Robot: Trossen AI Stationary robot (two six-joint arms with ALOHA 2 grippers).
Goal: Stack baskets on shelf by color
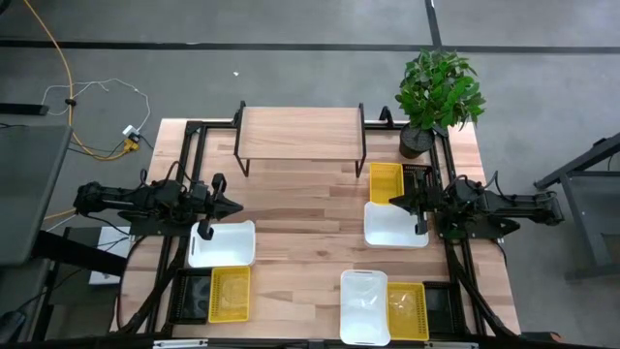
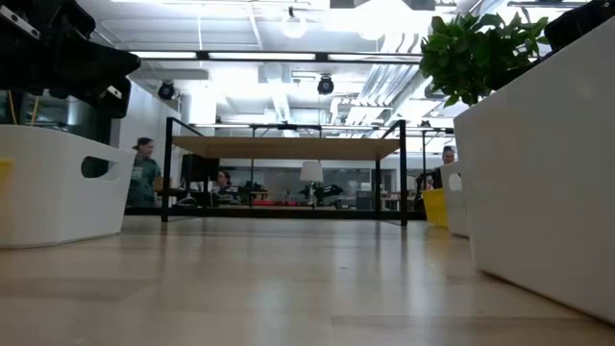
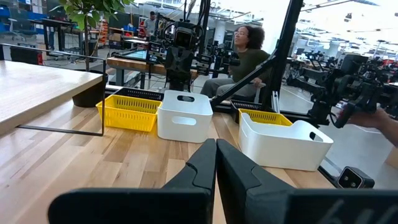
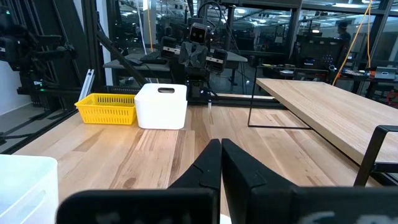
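The shelf (image 1: 300, 131) stands on thin black legs at the table's far middle, its wooden top bare. At the left, a white basket (image 1: 223, 242) and a yellow basket (image 1: 231, 294) rest on the table. A yellow basket (image 1: 386, 182) and a white basket (image 1: 392, 225) sit at the right. Another white basket (image 1: 364, 306) and yellow basket (image 1: 407, 310) lie by the near edge. My left gripper (image 1: 235, 205) hovers shut beyond the left white basket, pointing level toward the table's right. My right gripper (image 1: 395, 202) is shut above the right pair of baskets, pointing level toward the left.
A potted plant (image 1: 438, 92) stands at the table's far right corner beside the shelf. Bare tabletop (image 1: 300, 218) lies between the two grippers and in front of the shelf. People sit in the room beyond the table, in the left wrist view and the low view.
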